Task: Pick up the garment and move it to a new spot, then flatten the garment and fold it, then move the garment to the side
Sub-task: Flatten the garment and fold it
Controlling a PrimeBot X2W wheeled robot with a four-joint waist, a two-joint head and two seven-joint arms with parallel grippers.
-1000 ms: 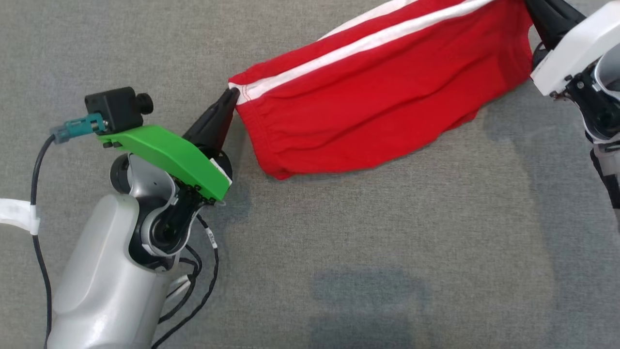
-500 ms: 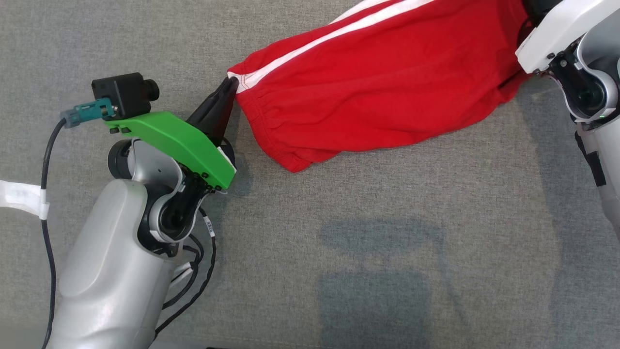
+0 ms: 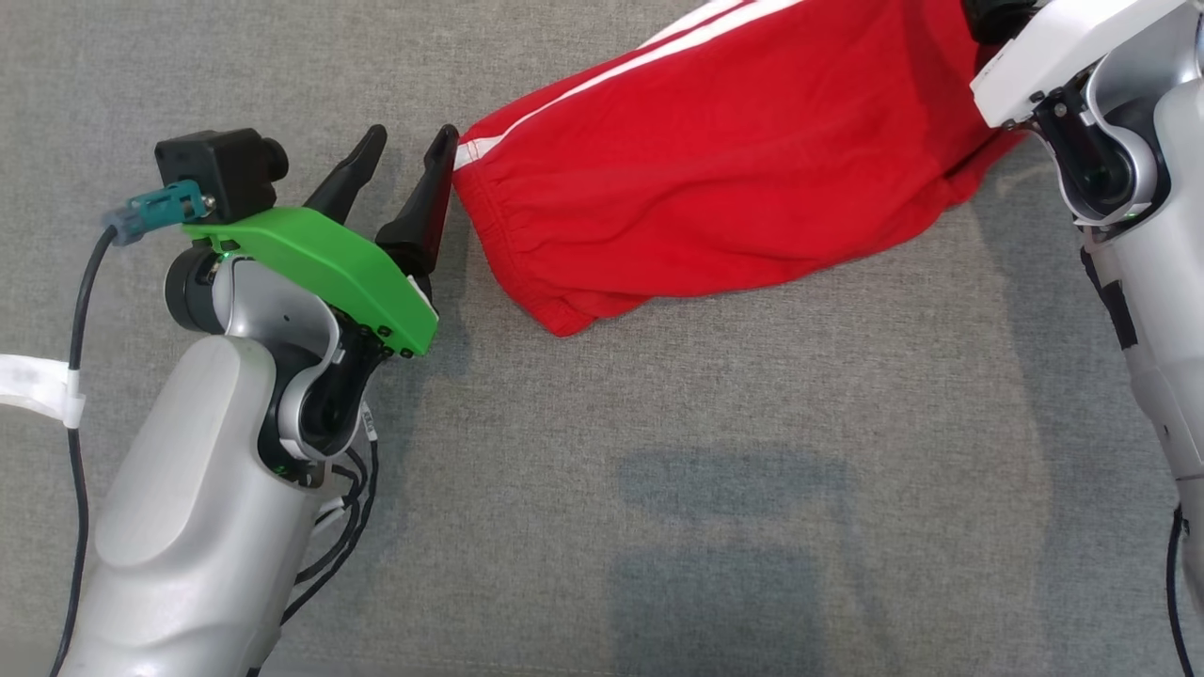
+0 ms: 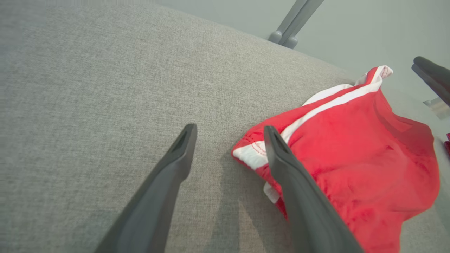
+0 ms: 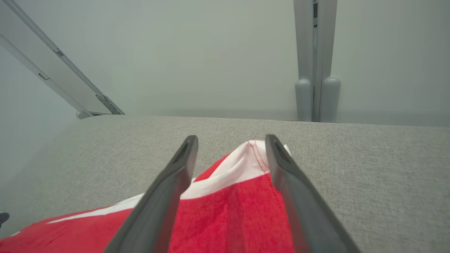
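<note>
The garment (image 3: pixel 715 179), red shorts with white side stripes, lies slack on the grey surface at the top middle of the head view. My left gripper (image 3: pixel 409 143) stands open just left of its striped corner, and its right finger (image 4: pixel 281 165) almost touches the hem (image 4: pixel 251 154). In the left wrist view the gap of the left gripper (image 4: pixel 229 129) shows grey surface and the striped corner reaching in by the right finger. My right gripper (image 5: pixel 231 138) is open at the far end. The other white-striped corner (image 5: pixel 246 158) lies loose between its fingers.
The grey fabric surface (image 3: pixel 715 451) stretches wide in front of the garment. Its far edge (image 5: pixel 369 123) meets a pale wall with upright grey posts (image 5: pixel 316 95) and a slanted rail (image 5: pixel 52 70). Black cables (image 3: pixel 348 536) hang by my left forearm.
Both grippers went from shut on the garment's corners to open, letting go of it. The garment now rests slack on the surface, a little further toward the right.
</note>
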